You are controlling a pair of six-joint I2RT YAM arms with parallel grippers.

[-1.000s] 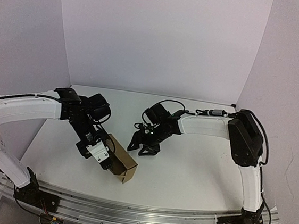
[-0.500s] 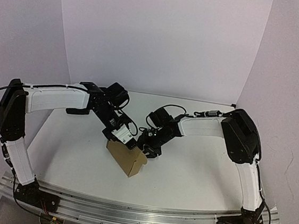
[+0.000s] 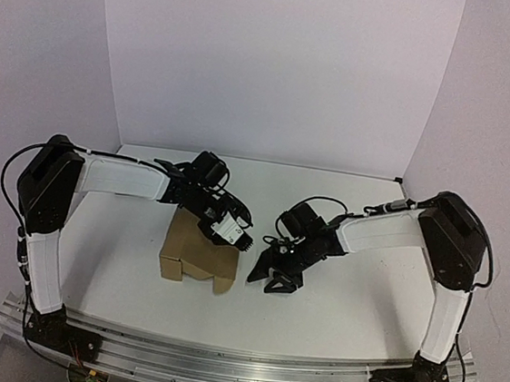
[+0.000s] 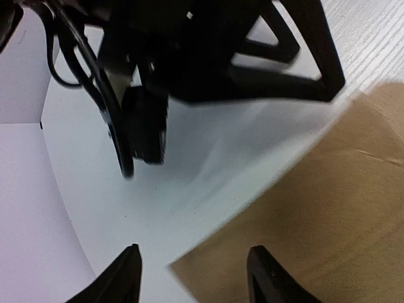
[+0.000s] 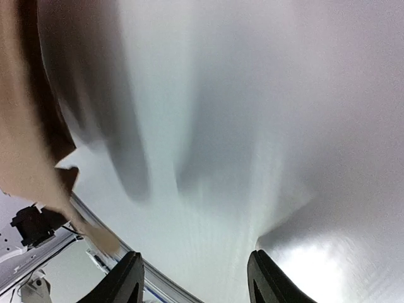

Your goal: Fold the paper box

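Note:
The paper box (image 3: 189,253) is a plain brown cardboard box resting on the white table (image 3: 353,302), left of centre. My left gripper (image 3: 239,240) hovers at the box's upper right edge. In the left wrist view its jaws (image 4: 196,278) stand open, with a corner of the box (image 4: 303,221) below and between them, touching neither finger. My right gripper (image 3: 268,279) stands open a short way right of the box, over bare table. The right wrist view is blurred, with nothing between the open jaws (image 5: 196,281) and the box (image 5: 25,126) at the left edge.
A metal rail (image 3: 236,371) runs along the table's near edge and carries both arm bases. Pale walls (image 3: 277,66) close off the back and both sides. The right gripper's black fingers (image 4: 278,57) show at the top of the left wrist view.
The left gripper carried the box a little left and toward the back, opened and let it go; the box now rests on the table. The right gripper drew back to the right and toward the near edge.

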